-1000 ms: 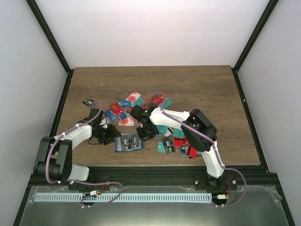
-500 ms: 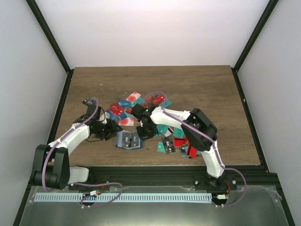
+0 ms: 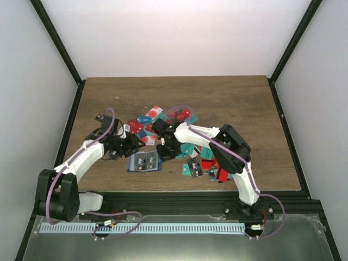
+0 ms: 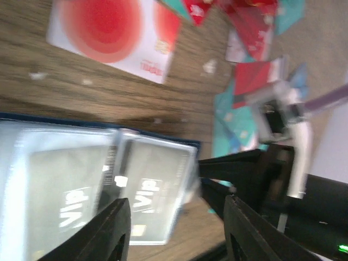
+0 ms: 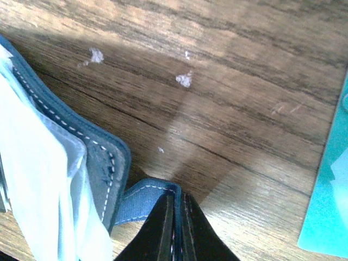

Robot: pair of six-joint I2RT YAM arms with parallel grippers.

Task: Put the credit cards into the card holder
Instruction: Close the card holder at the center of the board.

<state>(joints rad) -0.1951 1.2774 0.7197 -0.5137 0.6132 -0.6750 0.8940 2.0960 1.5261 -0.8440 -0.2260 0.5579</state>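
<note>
The card holder [image 3: 143, 161] lies open on the table, its clear sleeves [image 4: 81, 185] showing cards printed "VIP". My right gripper [image 3: 165, 150] is shut on the holder's blue strap [image 5: 142, 202] at its right edge, fingertips [image 5: 175, 217] pressed together. My left gripper [image 3: 133, 144] hovers just behind the holder, open, its fingers [image 4: 117, 228] in the air with nothing held. The credit cards [image 3: 163, 122], red, teal and blue, lie scattered behind and to the right. A white card with a red disc [image 4: 111, 38] lies beyond the holder.
More cards [image 3: 204, 163] lie under the right arm's forearm, and a teal one [image 5: 329, 217] sits just right of my right gripper. A single dark card [image 3: 101, 117] rests at the far left. Bare wood stretches behind the pile.
My left gripper has moved away from me and rightward, from beside the holder to just behind it. The holder has shifted a little to the left. The right gripper keeps its hold.
</note>
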